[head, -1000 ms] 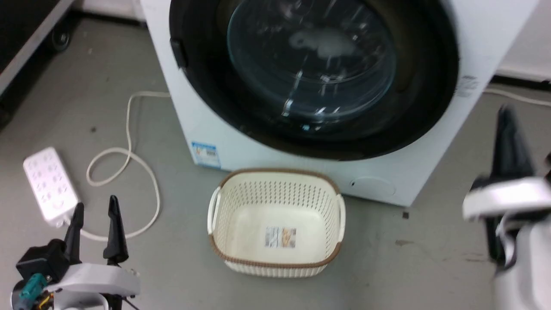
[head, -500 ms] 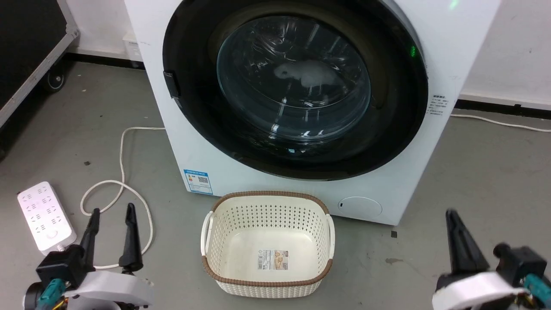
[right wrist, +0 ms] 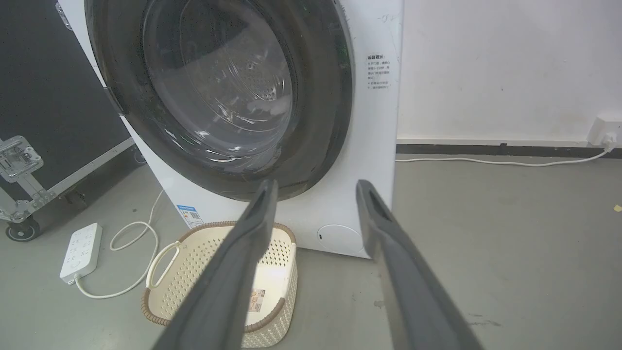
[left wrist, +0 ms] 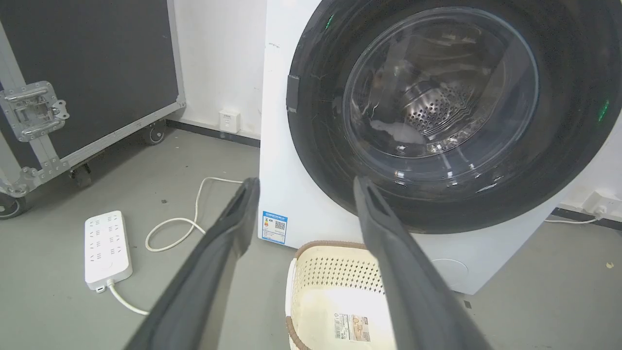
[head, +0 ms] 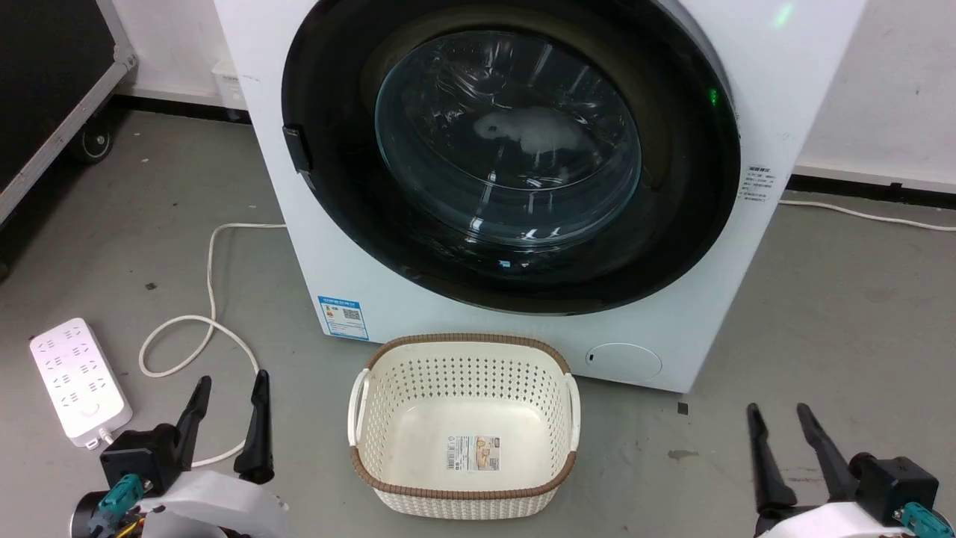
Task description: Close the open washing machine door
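The grey floor (head: 836, 314) bears the washing machine (head: 676, 329) far, a cream basket (head: 463, 340) just nearer, and a white power strip (head: 75, 381) and cable (head: 211, 261) left.

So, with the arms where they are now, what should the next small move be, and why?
Probably none; I'd stop here. The washing machine door looks seated flush in the front of the washing machine, with no gap showing at its black rim. The left gripper and right gripper hang open and low, apart from the machine, either side of the basket.
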Robot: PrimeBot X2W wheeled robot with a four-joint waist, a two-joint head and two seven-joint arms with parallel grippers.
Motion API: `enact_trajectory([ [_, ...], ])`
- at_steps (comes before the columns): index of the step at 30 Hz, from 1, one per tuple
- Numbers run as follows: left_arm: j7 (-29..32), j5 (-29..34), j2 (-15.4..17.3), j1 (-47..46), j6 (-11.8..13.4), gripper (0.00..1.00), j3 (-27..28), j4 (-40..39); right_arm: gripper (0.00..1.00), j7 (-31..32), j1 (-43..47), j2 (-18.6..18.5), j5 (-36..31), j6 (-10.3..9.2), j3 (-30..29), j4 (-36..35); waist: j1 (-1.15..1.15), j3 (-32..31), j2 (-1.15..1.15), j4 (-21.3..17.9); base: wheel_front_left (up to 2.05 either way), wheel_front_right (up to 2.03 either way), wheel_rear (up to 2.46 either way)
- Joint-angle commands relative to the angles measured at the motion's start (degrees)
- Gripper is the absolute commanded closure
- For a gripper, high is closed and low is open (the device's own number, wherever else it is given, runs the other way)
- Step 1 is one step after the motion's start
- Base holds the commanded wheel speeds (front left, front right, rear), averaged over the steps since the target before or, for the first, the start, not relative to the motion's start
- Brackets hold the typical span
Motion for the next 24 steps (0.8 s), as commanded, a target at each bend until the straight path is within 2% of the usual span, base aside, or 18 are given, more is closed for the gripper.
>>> enact_trajectory([
  [1, 0.08, -0.41, 0.11, 0.74, -0.11, 0.00, -0.18, 0.24, 0.00, 0.05, 0.87, -0.10, 0.04, -0.04, 0.12, 0.10, 0.00, -0.05, 0.00, 0.03, 0.00, 0.00, 0.00],
  [16, 0.54, -1.90, -0.11, -0.13, -0.12, 0.00, -0.64, 0.88, 0.00, 0.17, 1.03, -0.10, 0.70, -0.04, 0.94, -1.70, 0.00, -0.02, 0.00, 0.26, 0.00, 0.00, 0.00],
  [24, 0.78, -0.25, 0.87, -0.56, 0.75, 0.00, -1.84, 0.99, 0.00, -0.09, 1.12, -0.10, 1.35, -0.04, 1.34, -1.31, 0.00, -0.01, 0.00, 0.34, 0.00, 0.00, 0.00],
])
